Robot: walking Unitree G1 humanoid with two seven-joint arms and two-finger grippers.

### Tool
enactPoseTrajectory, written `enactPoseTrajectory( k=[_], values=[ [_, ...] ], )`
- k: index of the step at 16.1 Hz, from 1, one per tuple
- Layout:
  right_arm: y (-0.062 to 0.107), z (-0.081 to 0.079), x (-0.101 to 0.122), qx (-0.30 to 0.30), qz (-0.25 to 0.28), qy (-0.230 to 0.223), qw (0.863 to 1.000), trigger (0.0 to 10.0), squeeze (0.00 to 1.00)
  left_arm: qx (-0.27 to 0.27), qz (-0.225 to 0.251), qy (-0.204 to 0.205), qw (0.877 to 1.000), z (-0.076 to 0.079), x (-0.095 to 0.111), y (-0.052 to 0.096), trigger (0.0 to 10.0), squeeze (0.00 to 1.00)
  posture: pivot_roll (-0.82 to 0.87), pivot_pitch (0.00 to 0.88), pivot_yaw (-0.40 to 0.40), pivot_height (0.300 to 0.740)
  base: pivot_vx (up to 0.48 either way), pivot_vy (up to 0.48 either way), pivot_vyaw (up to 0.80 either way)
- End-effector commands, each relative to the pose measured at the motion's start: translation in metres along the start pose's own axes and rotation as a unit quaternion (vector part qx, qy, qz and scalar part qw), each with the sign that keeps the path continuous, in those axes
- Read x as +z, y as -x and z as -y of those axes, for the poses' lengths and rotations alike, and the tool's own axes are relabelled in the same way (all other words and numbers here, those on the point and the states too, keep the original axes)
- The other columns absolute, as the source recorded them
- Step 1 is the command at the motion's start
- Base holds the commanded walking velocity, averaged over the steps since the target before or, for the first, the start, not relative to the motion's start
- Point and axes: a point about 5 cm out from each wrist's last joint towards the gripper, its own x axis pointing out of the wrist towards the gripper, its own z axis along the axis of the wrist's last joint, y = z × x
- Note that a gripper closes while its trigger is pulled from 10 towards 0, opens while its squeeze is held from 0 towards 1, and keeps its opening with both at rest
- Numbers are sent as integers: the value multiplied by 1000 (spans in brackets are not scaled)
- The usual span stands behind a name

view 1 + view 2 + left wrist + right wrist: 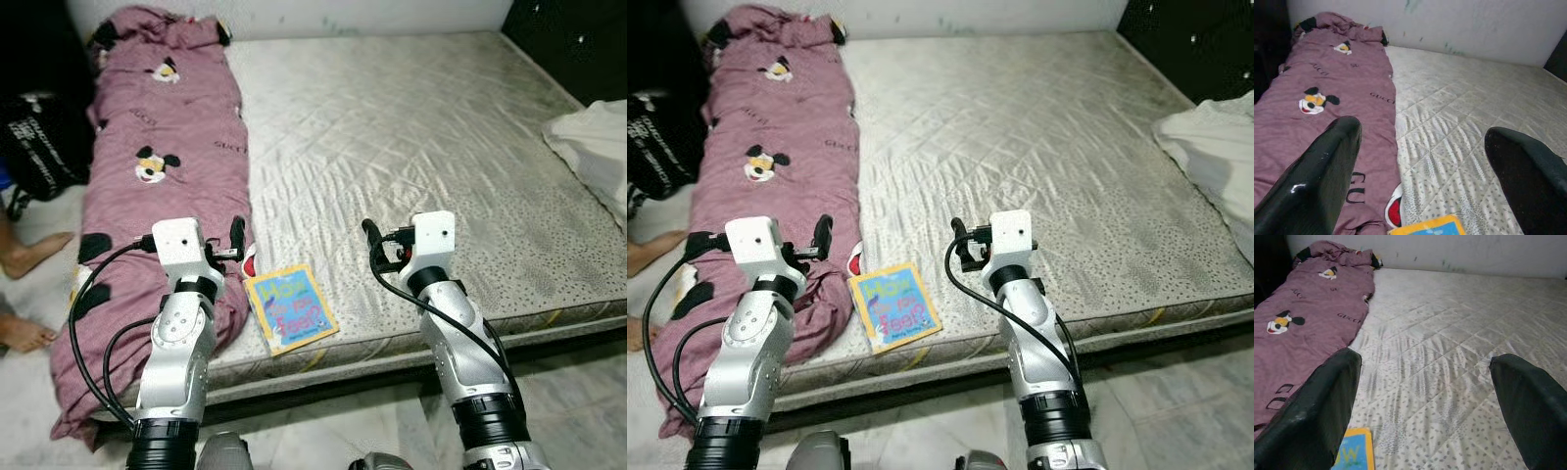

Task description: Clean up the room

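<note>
A thin children's book (290,308) with a blue and yellow cover lies flat near the front edge of the bare grey mattress (411,137). Along the mattress's left side stretches a long pink Mickey Mouse blanket (162,147), with its near end hanging over the edge. My left gripper (236,237) hovers over the blanket's near end, just left of the book, and stands open and empty (1422,129). On the other side of the book, my right gripper (372,237) is held above the mattress, also open with nothing in it (1425,357).
A white cloth (598,147) lies at the mattress's right edge. A black bag (34,147) stands on the floor to the left, with a person's bare feet (34,255) beside it. Dark furniture (578,44) fills the back right corner. Marble floor (588,392) runs along the front.
</note>
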Motion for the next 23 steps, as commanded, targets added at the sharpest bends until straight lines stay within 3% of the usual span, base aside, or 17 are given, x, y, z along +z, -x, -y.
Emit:
enactPoseTrajectory(
  k=[1, 19, 23],
  values=[
    [0, 6, 0, -13, -1, -2, 1000, 10000, 0, -2, -5, 2, 1000, 1, -1, 0, 10000, 0, 13, 59, -31, 740, 0, 0, 0],
    [-1, 5, 0, -4, 3, -1, 1000, 10000, 0, 10, -4, 5, 1000, 0, -2, -1, 10000, 0, 14, 55, -35, 740, 0, 0, 0],
    [-1, 4, 0, -1, 3, 0, 1000, 10000, 0, 10, -3, 5, 1000, 0, -2, -2, 10000, 0, 14, 49, -35, 690, 0, 0, 0]
  ],
)
